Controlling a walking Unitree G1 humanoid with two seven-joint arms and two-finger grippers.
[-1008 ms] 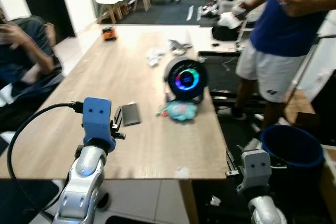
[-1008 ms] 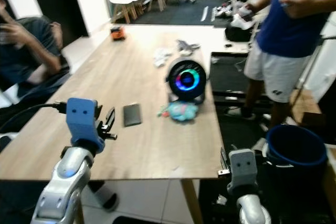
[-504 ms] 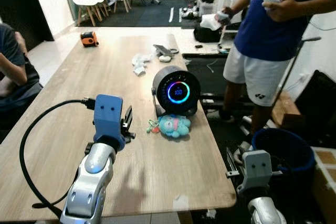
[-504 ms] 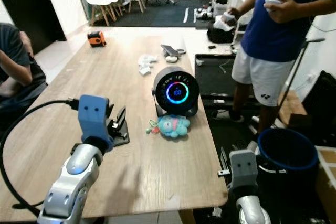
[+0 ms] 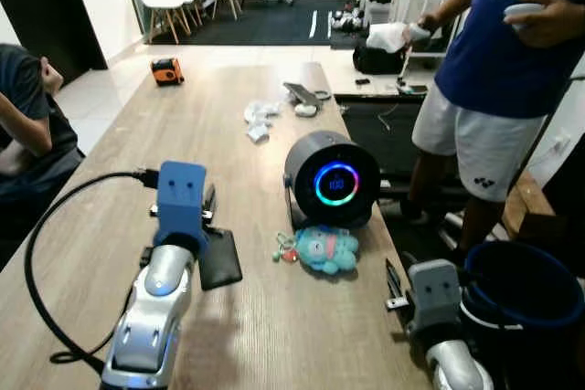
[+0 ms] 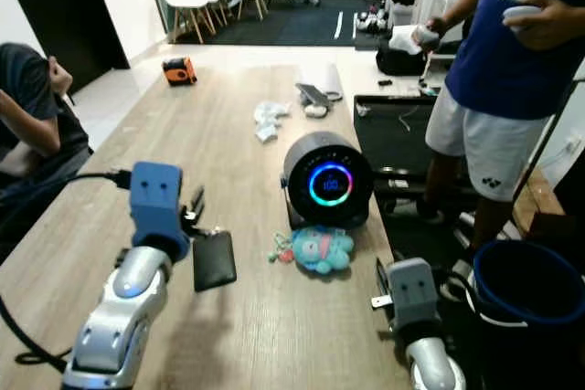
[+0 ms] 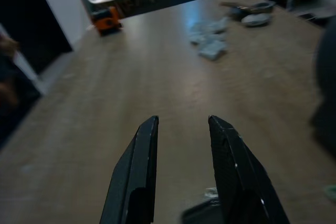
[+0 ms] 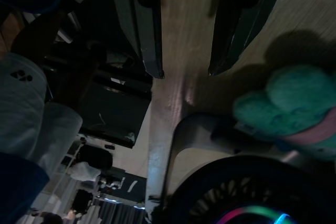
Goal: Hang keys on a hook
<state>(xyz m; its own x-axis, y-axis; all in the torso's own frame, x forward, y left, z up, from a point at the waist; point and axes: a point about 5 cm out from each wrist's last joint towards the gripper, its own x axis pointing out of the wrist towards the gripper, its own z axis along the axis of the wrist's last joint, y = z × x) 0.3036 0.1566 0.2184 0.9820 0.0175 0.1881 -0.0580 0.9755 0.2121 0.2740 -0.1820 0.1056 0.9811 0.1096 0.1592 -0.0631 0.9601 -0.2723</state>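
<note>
A teal plush keychain (image 5: 324, 250) with a small bunch of keys lies on the wooden table (image 5: 119, 162), just in front of a round black device (image 5: 334, 180) with a glowing ring. My left gripper (image 7: 182, 121) is open over the table to the left of the plush, with nothing between its fingers. A flat black phone (image 5: 219, 258) lies just beneath it. My right gripper (image 8: 185, 71) is open and low at the table's right edge. It points past the plush (image 8: 286, 103) from a short way off.
A person in a blue shirt (image 5: 512, 52) stands at the right, beside a blue bucket (image 5: 526, 289). Another person (image 5: 23, 125) sits at the left edge. An orange tape measure (image 5: 165, 71), crumpled tissues (image 5: 260, 118) and small items lie at the table's far end.
The camera has moved, so the whole scene has shifted. The plush and round device now sit lower in my view. My left arm stays raised over the table, and both grippers are still open.
</note>
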